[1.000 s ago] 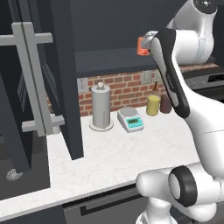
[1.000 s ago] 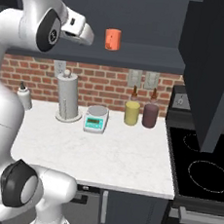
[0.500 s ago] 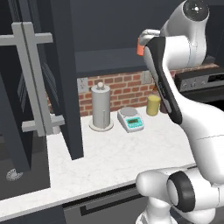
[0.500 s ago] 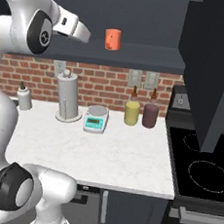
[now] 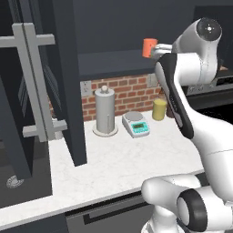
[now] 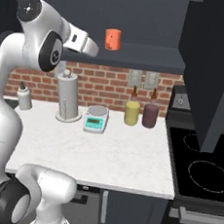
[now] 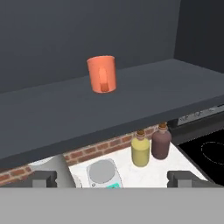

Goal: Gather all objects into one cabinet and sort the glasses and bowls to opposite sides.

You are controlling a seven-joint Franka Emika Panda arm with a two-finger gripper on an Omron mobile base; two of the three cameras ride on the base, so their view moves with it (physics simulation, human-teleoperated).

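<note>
The dark charcoal wall cabinet [image 5: 104,63] stands open, its tall door [image 5: 27,91] with the long grey bar handle [image 5: 34,82] swung out at nine o'clock in the left base view. Below it runs the white marble table [image 6: 105,152] backed by red brick. The white arm reaches up to the cabinet's floor, and its jaws [image 7: 112,177] stand spread as wide as they go, holding nothing, aimed at the shelf from just in front. A small salmon-orange cup [image 7: 102,73] stands upright on that dark cabinet floor [image 7: 131,100], at twelve o'clock from the jaws and clearly apart from them. On the table sit a grey paper-towel holder [image 6: 69,97], a small green-faced kitchen scale [image 6: 96,118] at its three o'clock, then a yellow bottle [image 6: 131,111] and a maroon bottle [image 6: 150,114] side by side. A white bottle [image 6: 23,97] stands at the table's nine o'clock end.
</note>
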